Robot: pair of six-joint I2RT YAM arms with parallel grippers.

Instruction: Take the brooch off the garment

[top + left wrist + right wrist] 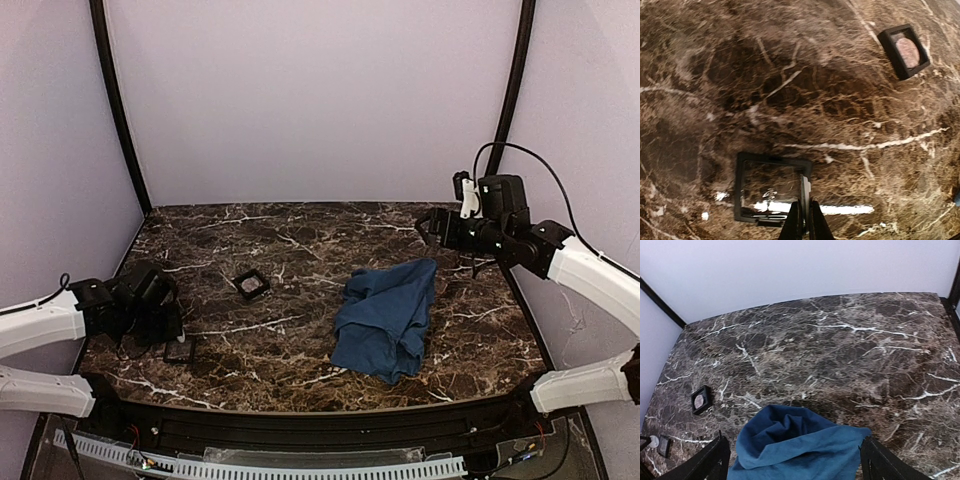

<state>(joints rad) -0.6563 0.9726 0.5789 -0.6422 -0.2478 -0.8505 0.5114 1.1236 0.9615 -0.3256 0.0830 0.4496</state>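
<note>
Placement looks to be your step in hand. Nearest you, the left gripper [802, 222] hangs with its fingers drawn together, tips right at the right wall of the near black tray [741, 185]. Between them is what I take for the brooch [769, 193], a whitish round piece seen edge-on, so it reads as off the garment.

Your next move, as I judge it: set the brooch down in the near tray and open the left fingers.

Further out, a second black tray [888, 50] holds a round pinkish disc [906, 51]. Right of it and well apart, the blue cloth [385, 318] lies crumpled. Farthest, the right gripper [794, 450] hovers near the cloth's far corner, jaws spread wide and holding nothing.

Only the left wrist view shows you the near tray up close. The top view gives the whole layout, and the right wrist view shows no pin on the folds facing it.
</note>
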